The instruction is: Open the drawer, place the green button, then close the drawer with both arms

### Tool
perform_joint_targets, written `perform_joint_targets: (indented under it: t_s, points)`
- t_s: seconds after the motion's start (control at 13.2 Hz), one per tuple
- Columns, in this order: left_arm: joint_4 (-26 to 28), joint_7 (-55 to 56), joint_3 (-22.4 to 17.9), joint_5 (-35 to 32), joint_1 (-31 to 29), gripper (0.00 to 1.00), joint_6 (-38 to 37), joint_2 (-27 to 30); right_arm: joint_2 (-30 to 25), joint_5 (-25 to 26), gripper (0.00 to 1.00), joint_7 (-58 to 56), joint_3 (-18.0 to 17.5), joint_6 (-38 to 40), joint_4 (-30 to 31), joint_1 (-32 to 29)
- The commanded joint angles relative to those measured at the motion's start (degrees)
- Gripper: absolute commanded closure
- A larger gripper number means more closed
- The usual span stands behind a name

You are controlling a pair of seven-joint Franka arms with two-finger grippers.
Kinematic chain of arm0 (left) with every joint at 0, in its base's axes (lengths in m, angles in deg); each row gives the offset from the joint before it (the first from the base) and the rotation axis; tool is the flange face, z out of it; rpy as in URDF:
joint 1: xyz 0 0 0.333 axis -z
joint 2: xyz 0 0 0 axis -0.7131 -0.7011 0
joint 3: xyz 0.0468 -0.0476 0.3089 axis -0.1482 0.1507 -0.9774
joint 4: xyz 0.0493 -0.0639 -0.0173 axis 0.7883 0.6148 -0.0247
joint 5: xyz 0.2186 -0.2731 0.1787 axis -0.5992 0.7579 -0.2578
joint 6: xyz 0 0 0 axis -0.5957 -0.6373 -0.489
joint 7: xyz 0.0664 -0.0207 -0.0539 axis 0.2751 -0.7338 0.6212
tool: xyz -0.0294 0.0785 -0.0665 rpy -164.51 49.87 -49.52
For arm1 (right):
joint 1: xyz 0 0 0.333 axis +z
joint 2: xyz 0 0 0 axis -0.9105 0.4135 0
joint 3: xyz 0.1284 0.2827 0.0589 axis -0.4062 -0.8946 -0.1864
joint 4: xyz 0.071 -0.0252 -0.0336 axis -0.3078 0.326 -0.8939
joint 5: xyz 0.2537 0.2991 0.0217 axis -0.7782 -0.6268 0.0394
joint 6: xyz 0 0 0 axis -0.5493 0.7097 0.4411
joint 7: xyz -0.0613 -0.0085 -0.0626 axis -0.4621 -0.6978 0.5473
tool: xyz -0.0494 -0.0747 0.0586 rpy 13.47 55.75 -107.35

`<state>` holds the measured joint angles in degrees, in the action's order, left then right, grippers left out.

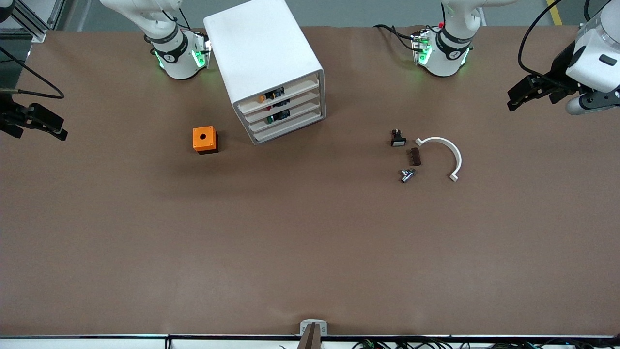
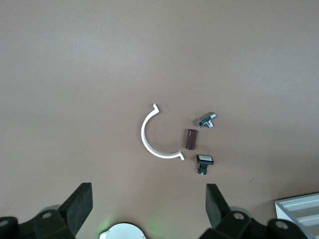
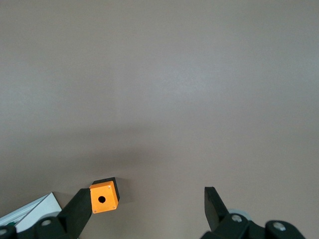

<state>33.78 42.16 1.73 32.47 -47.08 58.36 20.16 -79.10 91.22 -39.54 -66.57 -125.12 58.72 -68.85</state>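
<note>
The white cabinet [image 1: 261,43] stands near the robot bases, between the two arms, with all four drawers pushed in. Its third drawer [image 1: 296,115] shows a green-capped button [image 1: 271,118] inside. My left gripper [image 1: 517,96] hangs open over the left arm's end of the table, with nothing between its fingers [image 2: 79,201]. My right gripper [image 1: 53,127] hangs open and empty over the right arm's end. In the right wrist view the right gripper [image 3: 147,196] has an orange box [image 3: 103,198] on the table under it. A cabinet corner [image 2: 299,211] shows in the left wrist view.
The orange box with a hole [image 1: 205,139] sits beside the cabinet toward the right arm's end. Toward the left arm's end lie a black button with a white cap [image 1: 398,138], a brown block [image 1: 413,157], a metal fitting [image 1: 407,175] and a white curved clip [image 1: 448,152].
</note>
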Motion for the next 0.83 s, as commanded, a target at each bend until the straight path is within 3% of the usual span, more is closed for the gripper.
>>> perform_joint_targets:
  t_s: [0.0, 0.75]
  points:
    - [0.93, -0.78, 0.52, -1.13, -0.69, 0.0, -0.26, 1.45, -1.3, 0.1, 0.0, -0.67, -0.49, 0.06, 1.06, -0.77]
    - [-0.12, -1.31, 0.52, -1.13, -0.69, 0.0, -0.71, 2.24, -1.3, 0.1, 0.0, -0.67, -0.49, -0.12, 1.24, -0.86]
